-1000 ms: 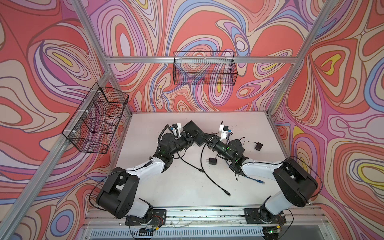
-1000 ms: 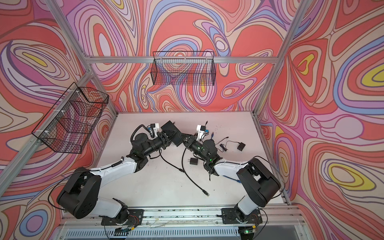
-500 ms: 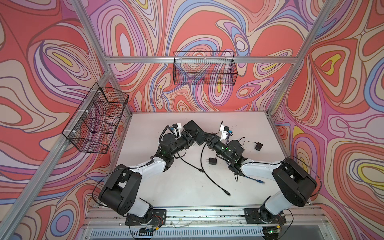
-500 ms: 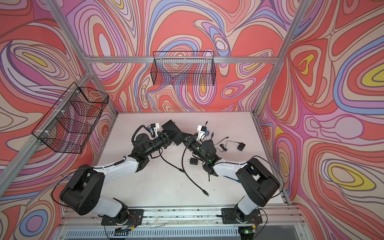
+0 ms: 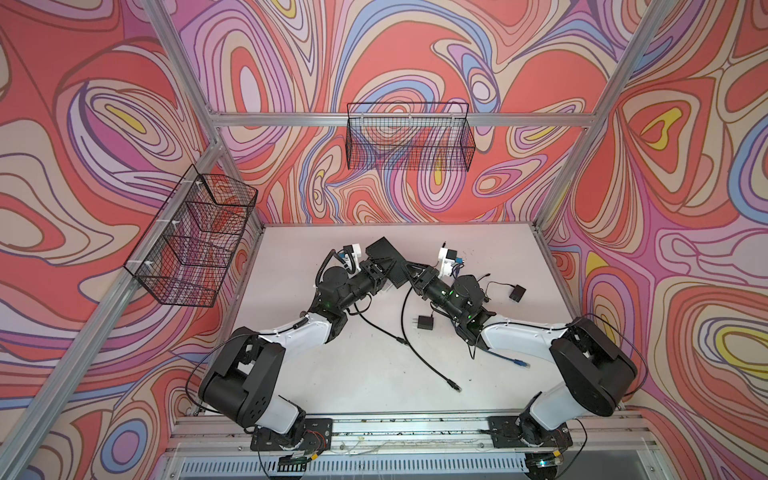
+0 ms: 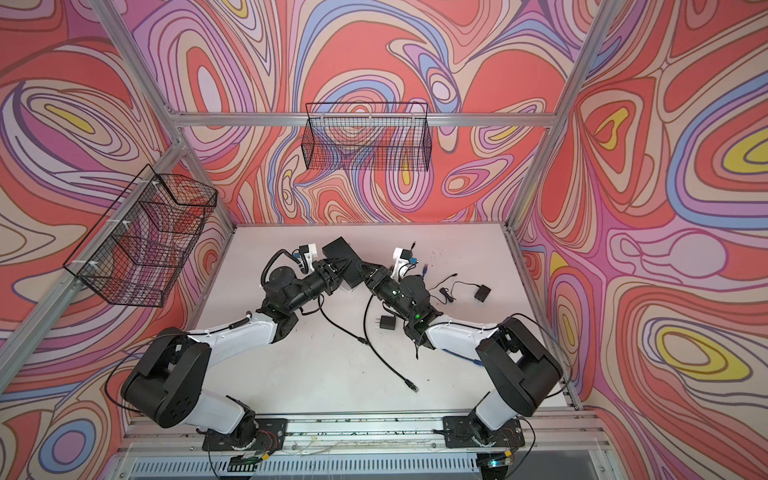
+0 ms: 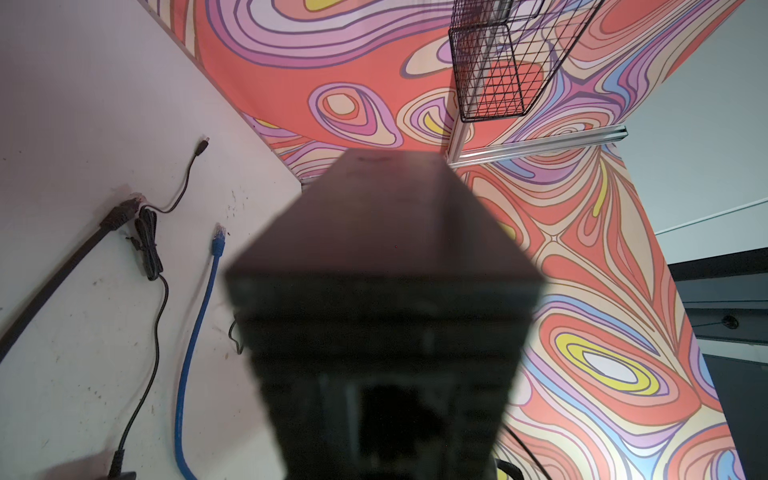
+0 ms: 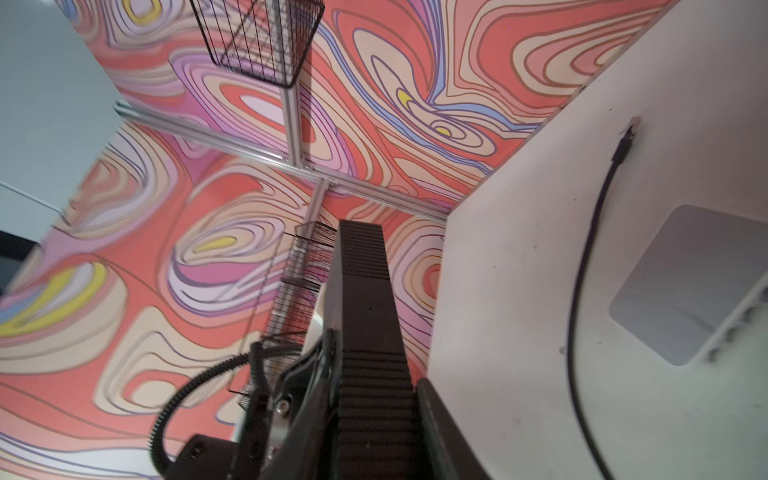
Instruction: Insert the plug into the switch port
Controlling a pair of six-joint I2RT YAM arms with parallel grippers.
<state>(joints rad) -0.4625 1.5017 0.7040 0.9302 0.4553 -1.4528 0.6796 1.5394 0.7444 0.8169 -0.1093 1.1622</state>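
Plug of the thick black cable (image 5: 456, 388) lies loose on the white tabletop (image 5: 332, 374), nearest the arm bases. Blue network cable plug (image 5: 524, 365) lies to its right, with most of that cable hidden under the right arm. Which plug is meant for the port: cannot tell.

Small black wall adapter (image 5: 424, 322) sits beyond them, between the arms.

Further back, the black rectangular switch box (image 5: 384, 253) is held tilted off the tabletop. Left gripper (image 5: 380, 272) has its fingers clamped onto it. In the left wrist view the box (image 7: 386, 232) fills the middle, blurred, so its ports are unreadable.

Right gripper (image 5: 410, 271) is at the box's opposite end. One finger (image 8: 440, 432) lies along the ribbed side and the other is hidden. Gripping or gapped: cannot tell.

Black wire basket (image 5: 409, 137) hangs on the back wall, farthest.
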